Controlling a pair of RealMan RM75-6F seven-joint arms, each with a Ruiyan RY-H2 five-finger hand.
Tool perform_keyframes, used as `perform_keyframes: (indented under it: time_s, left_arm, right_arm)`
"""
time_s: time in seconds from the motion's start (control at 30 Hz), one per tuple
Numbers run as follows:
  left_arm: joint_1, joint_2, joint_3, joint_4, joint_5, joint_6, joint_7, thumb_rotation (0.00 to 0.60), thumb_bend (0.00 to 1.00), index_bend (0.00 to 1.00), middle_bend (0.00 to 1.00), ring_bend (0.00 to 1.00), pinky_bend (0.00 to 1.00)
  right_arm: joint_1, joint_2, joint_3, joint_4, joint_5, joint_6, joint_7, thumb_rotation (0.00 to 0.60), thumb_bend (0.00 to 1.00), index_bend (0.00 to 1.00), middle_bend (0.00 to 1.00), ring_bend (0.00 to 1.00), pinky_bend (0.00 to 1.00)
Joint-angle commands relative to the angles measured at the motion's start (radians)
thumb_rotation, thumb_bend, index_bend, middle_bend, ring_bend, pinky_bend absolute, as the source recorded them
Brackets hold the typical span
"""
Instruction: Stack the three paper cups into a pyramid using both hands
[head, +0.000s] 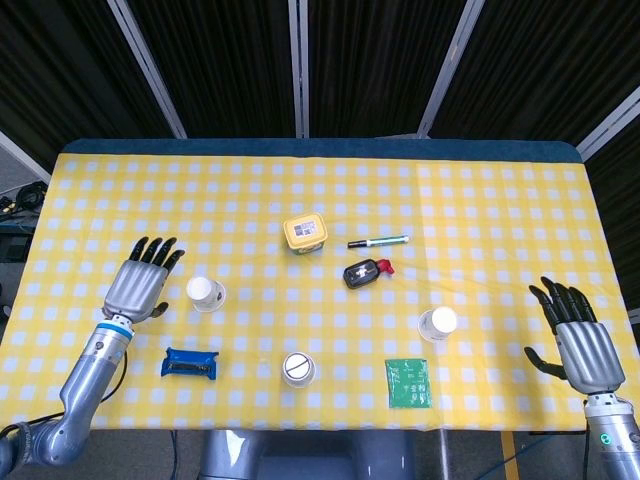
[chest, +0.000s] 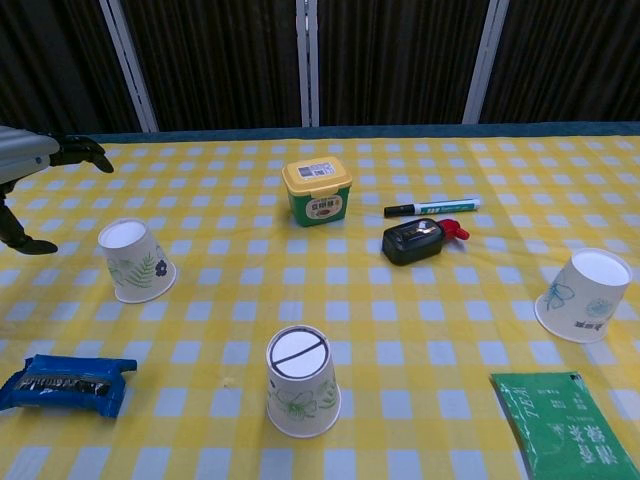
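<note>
The left hand is hovering over the table with its fingers spread, holding nothing; in the chest view its fingers, thumb and part of its silver back are showing at the left edge. Just to its right, near but not touching, the left paper cup is standing upside down. Below the hand, toward the near edge, a blue packet is lying flat. Further right of the hand, the middle paper cup is sitting inverted near the front edge, a dark line across its base. Beyond it, farther from the hands, a yellow-lidded tub is standing, with a marker pen and a black object with a red tip to its right. A green packet is lying near the front edge. The right paper cup is resting inverted, well to the left of the right hand, which is poised at the table's right edge, fingers apart and gripping nothing.
</note>
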Motion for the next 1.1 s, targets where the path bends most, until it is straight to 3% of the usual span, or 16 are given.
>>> perform_keyframes:
  time_s: [0.03, 0.4, 0.63, 0.77, 1.1]
  left_arm:
    - [-0.045, -0.029, 0.0, 0.004, -0.056, -0.018, 0.049, 0.6, 0.25, 0.18, 0.0, 0.0, 0.0]
    - [-0.122, -0.088, 0.023, 0.044, -0.159, -0.019, 0.115, 0.6, 0.27, 0.23, 0.0, 0.0, 0.0]
    - [-0.15, -0.113, 0.05, 0.076, -0.188, -0.019, 0.112, 0.6, 0.36, 0.32, 0.0, 0.0, 0.0]
    - [-0.15, -0.112, 0.061, 0.069, -0.164, 0.002, 0.088, 0.6, 0.36, 0.35, 0.0, 0.0, 0.0]
    - [-0.109, -0.043, 0.115, -0.038, 0.014, 0.095, 0.016, 0.6, 0.36, 0.38, 0.0, 0.0, 0.0]
  right_arm:
    - [0.001, 0.004, 0.0, -0.001, 0.002, -0.005, 0.009, 0.6, 0.15, 0.09, 0.0, 0.0, 0.0]
    - [0.0, 0.01, -0.002, -0.001, 0.0, -0.006, 0.019, 0.6, 0.15, 0.09, 0.0, 0.0, 0.0]
    - [-0.001, 0.013, 0.0, -0.002, 0.002, -0.005, 0.027, 0.6, 0.15, 0.09, 0.0, 0.0, 0.0]
    - [-0.001, 0.014, 0.001, -0.002, 0.002, -0.004, 0.028, 0.6, 0.15, 0.09, 0.0, 0.0, 0.0]
    - [-0.003, 0.015, 0.002, -0.006, 0.002, 0.001, 0.023, 0.6, 0.15, 0.09, 0.0, 0.0, 0.0]
